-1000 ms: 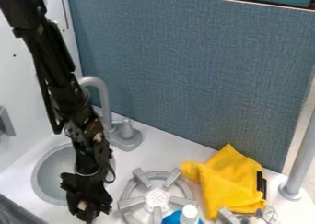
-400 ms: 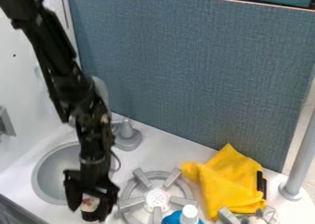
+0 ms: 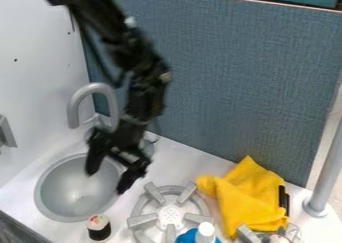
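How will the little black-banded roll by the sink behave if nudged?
The roll stands on end with a rounded outline, so a high push could tip it. On its side, it would probably roll, perhaps towards the sink or burner. It looks fairly stiff: its sides show no sag.

We see a small toy sushi roll (image 3: pixel 99 228), its sides black, its white top dotted red and green. We find it upright on the white counter (image 3: pixel 57 233), just beside the sink (image 3: pixel 41 203).
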Motion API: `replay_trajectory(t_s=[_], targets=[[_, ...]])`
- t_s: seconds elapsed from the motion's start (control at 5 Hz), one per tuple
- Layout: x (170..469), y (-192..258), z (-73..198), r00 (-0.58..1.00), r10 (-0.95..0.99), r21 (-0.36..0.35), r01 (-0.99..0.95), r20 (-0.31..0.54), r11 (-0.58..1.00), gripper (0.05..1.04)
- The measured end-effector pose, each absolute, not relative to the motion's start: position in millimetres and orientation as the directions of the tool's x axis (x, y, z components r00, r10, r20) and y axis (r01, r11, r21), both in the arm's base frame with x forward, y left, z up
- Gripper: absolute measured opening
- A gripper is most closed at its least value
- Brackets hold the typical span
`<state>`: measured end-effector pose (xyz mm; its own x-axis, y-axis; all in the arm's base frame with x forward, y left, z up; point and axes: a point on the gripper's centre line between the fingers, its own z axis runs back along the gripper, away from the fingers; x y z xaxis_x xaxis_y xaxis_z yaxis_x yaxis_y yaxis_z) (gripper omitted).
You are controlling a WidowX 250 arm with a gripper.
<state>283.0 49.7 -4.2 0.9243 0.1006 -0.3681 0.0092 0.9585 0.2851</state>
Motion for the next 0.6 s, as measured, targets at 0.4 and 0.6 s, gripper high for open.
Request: replay_trajectory(t_s=[0.4,0.6], targets=[[310,-39,50,0.959,-0.160,0.228,0.214,-0.236,0.950,1.009],[311,-69,60,0.951,-0.247,0.211,0.284,-0.185,0.935,1.009]])
